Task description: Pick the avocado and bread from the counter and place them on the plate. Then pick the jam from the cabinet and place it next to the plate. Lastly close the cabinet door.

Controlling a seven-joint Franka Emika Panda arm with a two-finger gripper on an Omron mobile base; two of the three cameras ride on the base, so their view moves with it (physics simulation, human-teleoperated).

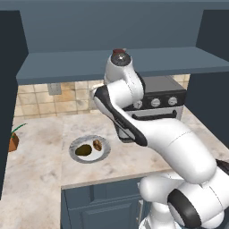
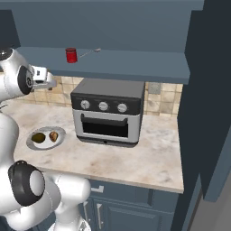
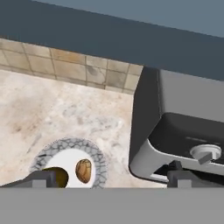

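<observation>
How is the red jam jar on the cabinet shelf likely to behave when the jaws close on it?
The jam jar looks like a short, upright cylinder, so it probably stays rigid and resists tipping. Its round, smooth-looking sides may slip or twist between flat jaws. Knocked over, it would likely roll along the shelf.

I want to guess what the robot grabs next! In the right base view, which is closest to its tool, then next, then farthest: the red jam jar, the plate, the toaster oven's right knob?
1. Red jam jar, on the cabinet shelf just right of the open tool.
2. Plate, on the counter below the tool.
3. Toaster oven's right knob, farthest to the right.
</observation>
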